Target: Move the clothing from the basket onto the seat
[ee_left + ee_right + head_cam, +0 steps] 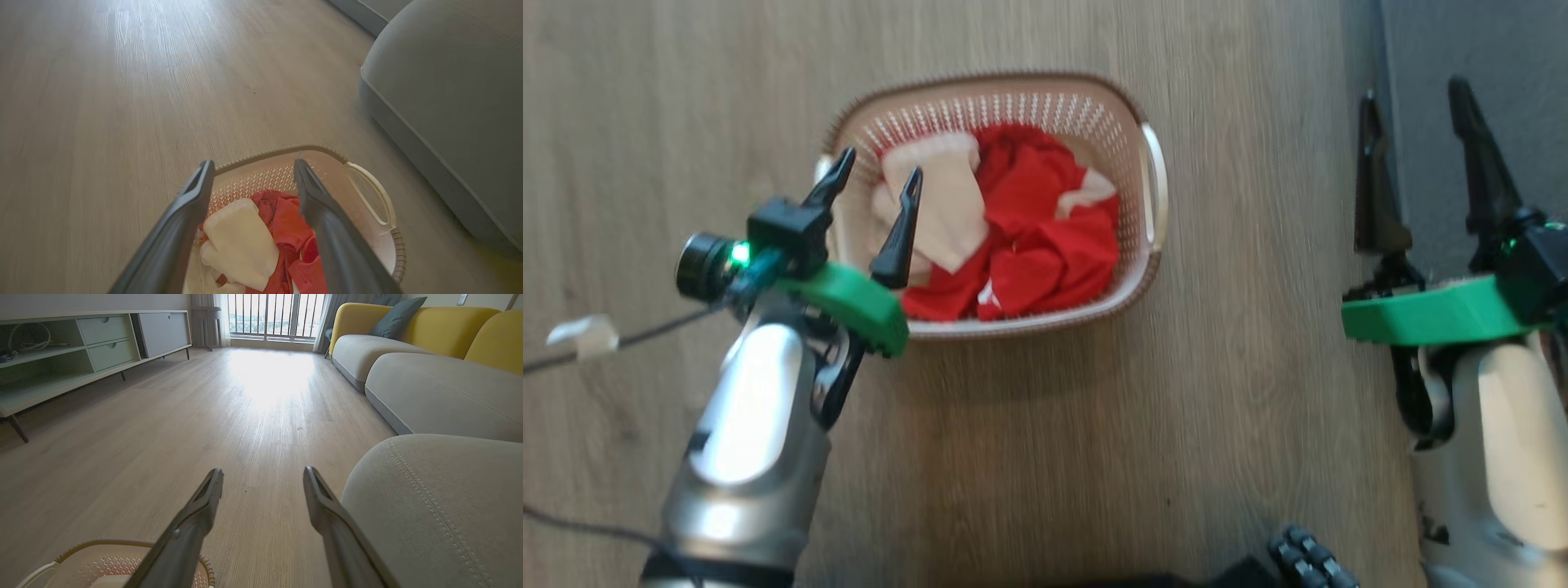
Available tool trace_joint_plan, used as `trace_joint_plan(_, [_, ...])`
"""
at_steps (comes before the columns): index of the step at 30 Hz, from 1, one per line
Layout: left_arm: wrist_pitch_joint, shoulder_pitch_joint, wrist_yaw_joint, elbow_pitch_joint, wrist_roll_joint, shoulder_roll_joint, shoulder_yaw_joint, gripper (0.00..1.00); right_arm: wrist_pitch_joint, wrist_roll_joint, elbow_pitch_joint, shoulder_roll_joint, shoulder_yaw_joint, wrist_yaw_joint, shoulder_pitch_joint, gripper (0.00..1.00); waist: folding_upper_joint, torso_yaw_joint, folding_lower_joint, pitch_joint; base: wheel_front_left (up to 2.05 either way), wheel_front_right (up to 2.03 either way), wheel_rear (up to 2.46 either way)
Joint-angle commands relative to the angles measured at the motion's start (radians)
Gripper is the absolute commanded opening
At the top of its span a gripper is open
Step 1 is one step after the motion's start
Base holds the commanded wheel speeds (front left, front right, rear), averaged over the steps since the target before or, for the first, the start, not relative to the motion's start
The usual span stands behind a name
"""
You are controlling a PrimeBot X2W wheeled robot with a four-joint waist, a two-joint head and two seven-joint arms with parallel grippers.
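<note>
The cream basket (pixel 1152 188) with a brown rim stands on the wood floor, holding the red and cream clothing (pixel 1029 237). My left gripper (pixel 878 175) hangs open above the basket's left end, over a cream panel, with nothing between its fingers. In the left wrist view the left gripper (pixel 254 167) frames the clothing (pixel 286 228) and the basket (pixel 369 192). My right gripper (pixel 1413 98) stands open and empty at the right, by the edge of the grey seat (pixel 1478 65). The right wrist view shows the right gripper (pixel 263 475), the seat (pixel 441 506) at right and the basket rim (pixel 98 549) at lower left.
A cable with a white tag (pixel 584 336) runs from my left gripper off to the left. Beyond, a low pale cabinet (pixel 81 347) lines the left wall and a grey and yellow sofa (pixel 412 355) runs along the right. Open floor lies between them.
</note>
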State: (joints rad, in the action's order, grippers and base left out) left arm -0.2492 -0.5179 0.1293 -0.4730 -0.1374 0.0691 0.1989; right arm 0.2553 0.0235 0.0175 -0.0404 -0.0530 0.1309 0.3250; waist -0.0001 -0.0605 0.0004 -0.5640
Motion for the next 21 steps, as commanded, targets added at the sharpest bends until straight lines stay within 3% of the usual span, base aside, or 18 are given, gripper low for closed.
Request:
trace_joint_plan(1, [-0.013,-0.044,0.001,-0.028,0.007,0.023,-0.008,1.00,0.006,0.012,-0.048,-0.010,0.030,0.000,0.013,1.00,0.0001,-0.048,-0.0004,-0.113,0.00,0.00,0.00])
trace_joint_plan(13, [0.092,-0.347,-0.017,-0.437,-0.013,-0.009,0.048,1.00,0.006,0.046,-0.143,-0.010,0.071,0.000,0.031,1.00,0.0001,-0.143,-0.0004,-0.278,0.00,0.00,0.00])
trace_joint_plan(21, [0.140,-0.466,-0.052,-0.615,-0.029,-0.010,0.050,1.00,0.006,0.075,-0.186,-0.010,0.092,0.000,-0.001,1.00,0.0001,-0.198,-0.0004,-0.336,0.00,0.00,0.00])
